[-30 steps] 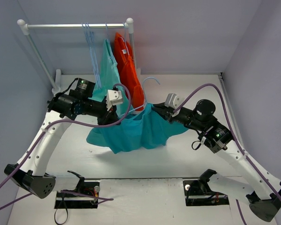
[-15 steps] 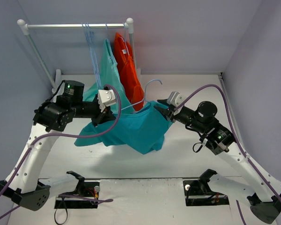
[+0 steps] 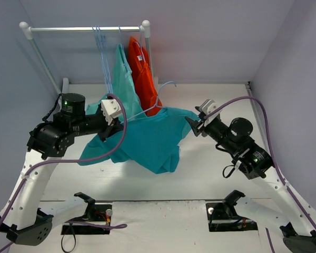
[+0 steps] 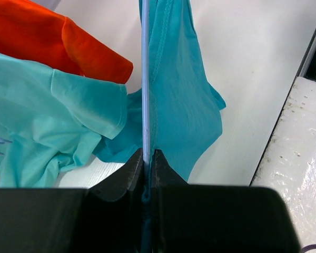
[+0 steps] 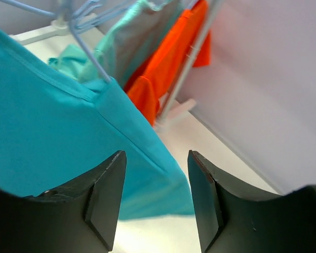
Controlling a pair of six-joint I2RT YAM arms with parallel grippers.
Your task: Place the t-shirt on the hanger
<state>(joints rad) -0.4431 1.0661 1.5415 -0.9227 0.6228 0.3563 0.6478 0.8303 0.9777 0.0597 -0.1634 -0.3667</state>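
Left gripper [image 4: 146, 158] pinches a thin pale-blue triangular hanger [image 4: 145, 79] draped with a deep teal cloth t-shirt [image 3: 152, 139]; right gripper [image 5: 154, 158] hovers spread beside the t-shirt.

Far left corner: clothes rack [image 3: 87, 29] with spare hangers [image 3: 101, 47], mint-green garment [image 3: 124, 79] and orange garment [image 3: 142, 66] hanging close together. No way through.
Mid-desk: t-shirt [image 3: 147, 139] spread aloft on the hanger [image 4: 145, 79], filling the span between left tool [image 4: 146, 158] and right tool [image 5: 156, 156].
Bare desk [image 3: 221, 100] far right, and a near strip below the hem.
Walls [image 3: 226, 42] close in left, right and far.
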